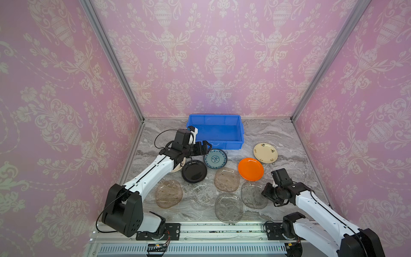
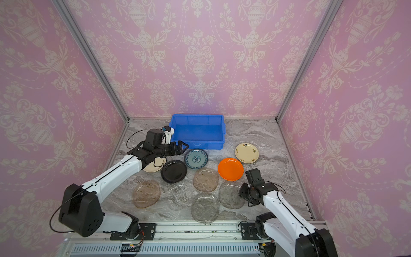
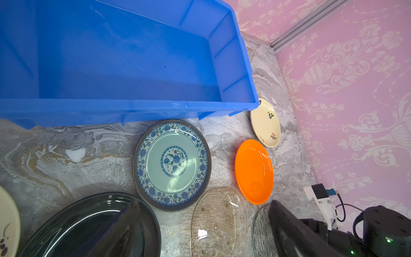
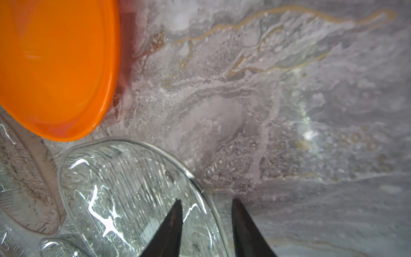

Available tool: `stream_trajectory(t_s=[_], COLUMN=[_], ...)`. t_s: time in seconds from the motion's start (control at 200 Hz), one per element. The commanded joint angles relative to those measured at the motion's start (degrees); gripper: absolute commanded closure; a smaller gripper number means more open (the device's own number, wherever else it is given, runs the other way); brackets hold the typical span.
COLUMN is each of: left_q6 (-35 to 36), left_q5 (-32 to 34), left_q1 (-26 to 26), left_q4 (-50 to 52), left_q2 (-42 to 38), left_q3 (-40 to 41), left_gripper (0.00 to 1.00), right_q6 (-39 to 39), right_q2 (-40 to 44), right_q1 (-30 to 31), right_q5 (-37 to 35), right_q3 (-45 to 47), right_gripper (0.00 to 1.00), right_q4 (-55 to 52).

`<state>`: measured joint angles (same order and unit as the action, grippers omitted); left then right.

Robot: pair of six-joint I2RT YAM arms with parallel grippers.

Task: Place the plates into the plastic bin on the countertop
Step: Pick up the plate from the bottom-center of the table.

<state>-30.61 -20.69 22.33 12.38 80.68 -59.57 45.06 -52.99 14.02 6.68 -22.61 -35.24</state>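
The blue plastic bin (image 1: pixel 223 143) stands empty at the back of the countertop (image 1: pixel 287 135). In front of it lie the plates: cream (image 1: pixel 265 152), orange (image 1: pixel 250 169), teal-patterned (image 1: pixel 215 158), black (image 1: pixel 194 171), and a second cream one (image 2: pixel 153 167) half hidden under my left arm. Nearer the front are brownish ones (image 1: pixel 226 179) (image 1: pixel 169 193) and clear ones (image 1: pixel 254 195) (image 1: pixel 228 207). My left gripper (image 1: pixel 205 148) (image 3: pixel 204 202) hovers wide open beside the teal plate, holding nothing. My right gripper (image 1: pixel 266 191) (image 4: pixel 207 200) is closing, its jaws straddling the clear plate's (image 4: pixel 133 189) rim.
Pink patterned walls (image 1: pixel 66 111) close in the left, back and right sides. An aluminium rail (image 1: pixel 222 229) with both arm bases runs along the front edge. A third clear plate (image 1: pixel 201 197) lies between the brownish and clear ones.
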Motion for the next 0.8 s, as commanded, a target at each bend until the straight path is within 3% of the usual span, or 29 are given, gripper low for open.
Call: stream_trajectory(t_s=[0.0,0.12,0.29,0.666,0.796], left_q6=[-0.7,-0.4,-0.1,0.8,1.6], left_q5=[0.3,0.6,0.9,1.5,2.1], left_q1=[0.4,0.4,0.4,0.4,0.4], left_q4=[-0.9,-0.8,-0.4,0.0,0.3], left_q2=[0.1,0.0,-0.2,0.8,1.3], left_q3=[0.4,0.5,0.6,-0.3,-0.9], left_gripper=[0.07,0.07,0.07,0.06,0.06], right_q6=[0.4,0.4,0.6,0.8,1.5], right_q2=[1.1,1.0,1.0,1.7,2.9], right_q1=[0.3,0.3,0.3,0.3,0.3], right_q5=[-0.9,-1.1,-1.5,-1.5,-0.8], right_q3=[0.9,0.6,0.6,0.1,0.6], right_gripper=[0.62,0.63,0.75,0.82,0.89], right_q4=[-1.1,-1.6,-1.8,-3.1,-3.6])
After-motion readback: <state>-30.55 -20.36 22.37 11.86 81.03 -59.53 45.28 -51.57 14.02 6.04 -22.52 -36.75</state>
